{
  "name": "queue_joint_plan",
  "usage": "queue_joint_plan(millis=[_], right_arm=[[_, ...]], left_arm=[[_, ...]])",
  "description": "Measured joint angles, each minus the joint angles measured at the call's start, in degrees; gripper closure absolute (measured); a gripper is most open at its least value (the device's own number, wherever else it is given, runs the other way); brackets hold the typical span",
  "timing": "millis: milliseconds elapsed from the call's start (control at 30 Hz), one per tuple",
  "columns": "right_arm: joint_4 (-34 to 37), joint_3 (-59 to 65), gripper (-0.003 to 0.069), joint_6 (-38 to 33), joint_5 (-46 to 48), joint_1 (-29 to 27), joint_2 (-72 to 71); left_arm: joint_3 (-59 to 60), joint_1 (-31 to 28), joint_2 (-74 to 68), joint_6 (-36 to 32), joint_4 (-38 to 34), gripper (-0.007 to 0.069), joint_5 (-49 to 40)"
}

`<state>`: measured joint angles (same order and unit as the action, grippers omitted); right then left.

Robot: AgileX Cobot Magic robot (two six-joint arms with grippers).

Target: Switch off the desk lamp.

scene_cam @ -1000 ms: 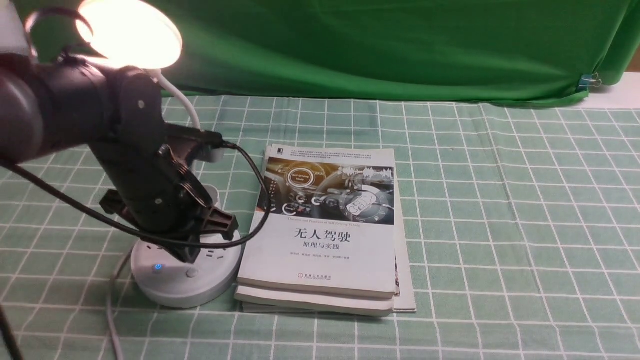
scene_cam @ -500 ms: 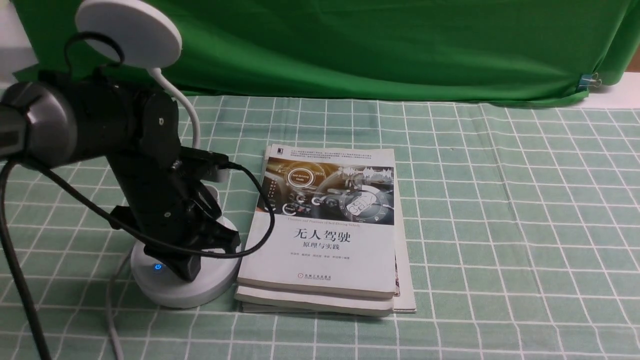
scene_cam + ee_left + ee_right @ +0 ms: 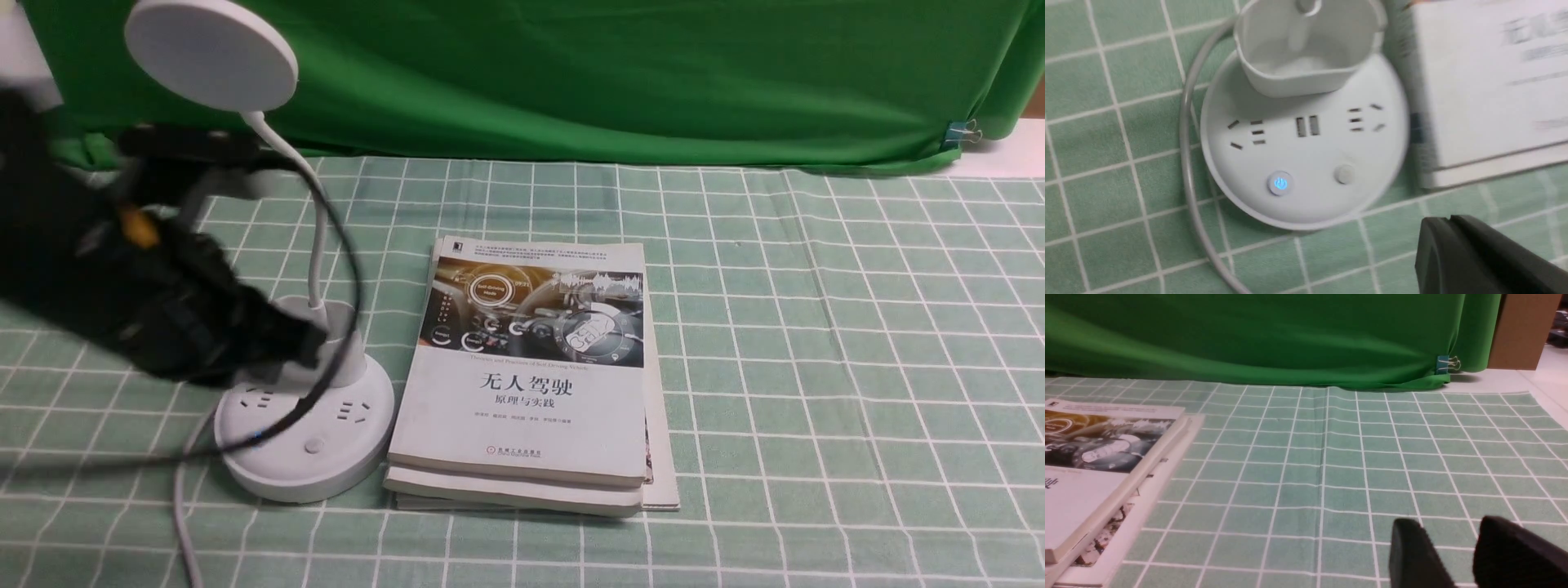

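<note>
**A:** Front view: where does the desk lamp (image 3: pixel 318 433) stand?

**B:** On the left side of the counter (image 3: pixel 816 367), with its round base touching a stack of books (image 3: pixel 531 392). The disc head (image 3: pixel 211 55) is unlit and sits high against the green cloth (image 3: pixel 612 73).

**A:** And the left gripper (image 3: pixel 282 339)?

**B:** It is a black blur above the rear of the base, beside the gooseneck. I cannot tell from here how its fingers are set.

**A:** Left wrist view?

**B:** The camera looks down on the base, which shows 2 socket groups, 2 USB slots and 2 buttons. 1 button (image 3: pixel 1280 183) glows blue and the other (image 3: pixel 1345 174) is plain. The cup holder (image 3: pixel 1306 53) rises at the back edge, and a gray cord (image 3: pixel 1186 163) curves round the base. The fingers (image 3: pixel 1474 257) are pressed together, gripping nothing, over the counter just off the base.

**A:** Right wrist view?

**B:** The right gripper (image 3: pixel 1457 559) hangs low over the checked counter. Its 2 fingers (image 3: pixel 1412 555) are parted and hold nothing. The books lie off to one side, and a clip (image 3: pixel 1447 364) pins the green cloth.
</note>
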<state>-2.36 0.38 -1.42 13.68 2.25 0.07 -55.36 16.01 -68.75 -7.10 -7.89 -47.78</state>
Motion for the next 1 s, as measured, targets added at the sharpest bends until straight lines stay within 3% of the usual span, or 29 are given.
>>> queue_joint_plan(millis=[533,1000], right_arm=[[0.0,0.0,0.0417,0.0,0.0,0.0,0.0],[0.0,0.0,0.0417,0.0,0.0,0.0,0.0]], left_arm=[[36.7,0.0,46.6,0.0,-3.9,0.0622,28.6],[46.8,0.0,52.3,0.0,-4.0,0.0622,31.2]])
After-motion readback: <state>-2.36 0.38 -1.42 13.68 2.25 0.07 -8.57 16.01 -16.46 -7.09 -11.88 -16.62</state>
